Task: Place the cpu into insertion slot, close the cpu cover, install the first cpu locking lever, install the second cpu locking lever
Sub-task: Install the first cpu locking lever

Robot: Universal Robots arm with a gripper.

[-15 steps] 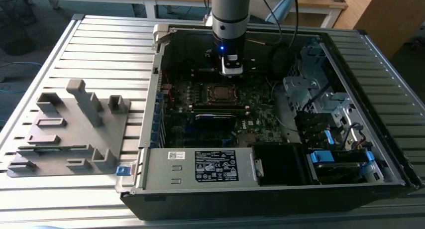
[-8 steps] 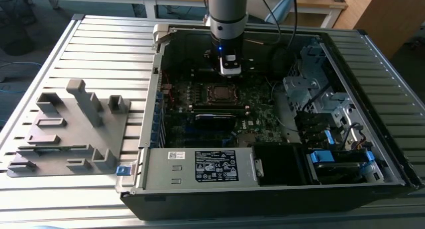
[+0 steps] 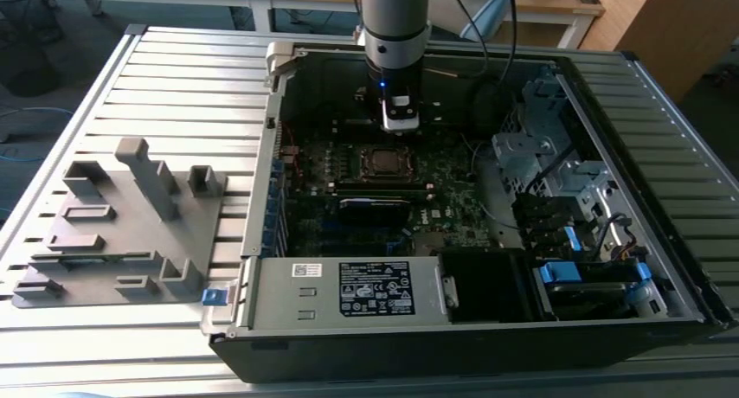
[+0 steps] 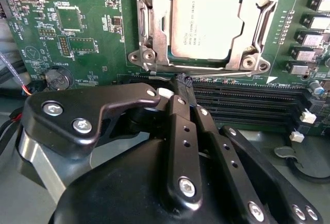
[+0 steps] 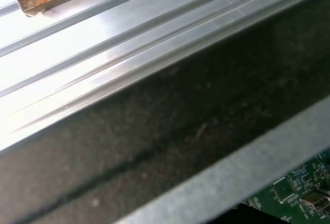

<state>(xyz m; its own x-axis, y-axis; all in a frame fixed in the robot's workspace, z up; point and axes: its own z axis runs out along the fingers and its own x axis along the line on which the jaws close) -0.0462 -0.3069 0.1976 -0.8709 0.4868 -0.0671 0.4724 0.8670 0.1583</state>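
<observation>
Hovering just beside the insertion slot (image 3: 382, 161), the gripper (image 4: 184, 84) has its two fingers (image 4: 178, 126) drawn together at the tips, right at a thin locking lever (image 4: 227, 73) along the slot's edge; whether they pinch it I cannot tell. The cpu (image 4: 205, 23) sits in the insertion slot, framed by the cpu cover (image 4: 154, 23), on the green motherboard (image 4: 77, 33).

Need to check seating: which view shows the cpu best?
Second wrist view: the cpu is close, its top face visible. Exterior view: a small far square. First wrist view: case wall, board corner.
</observation>
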